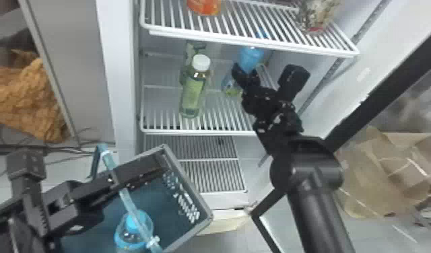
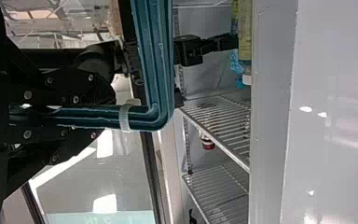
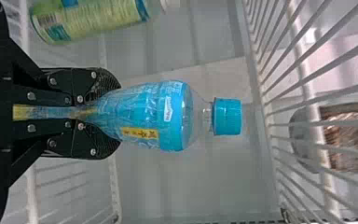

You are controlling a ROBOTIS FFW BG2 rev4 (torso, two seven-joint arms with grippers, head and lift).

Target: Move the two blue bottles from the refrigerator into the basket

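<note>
Blue bottle [image 3: 168,116] in the refrigerator, cap up, under the upper shelf [image 1: 225,40]; the right gripper [image 3: 114,113] has it by the waist, fingers closed in on either side to a narrow gap. Long axis runs upward, across the reach of the fingers, leaning somewhat in the head view. Whether its foot bears on the lower shelf, cannot tell. Basket [image 1: 190,184] lies down and to the robot's left, nearer the robot, so I judge the carry must come straight out first, then across and down. Green-labelled bottle [image 1: 193,91] stands just left, on that side; a swing begun too early could knock it, and lifting too soon could catch the cap on the wires. Left gripper [image 2: 105,114] is clamped on the basket's handle [image 2: 151,56]. Other blue bottle [image 1: 124,236] is in the basket already, leaving this one.
</note>
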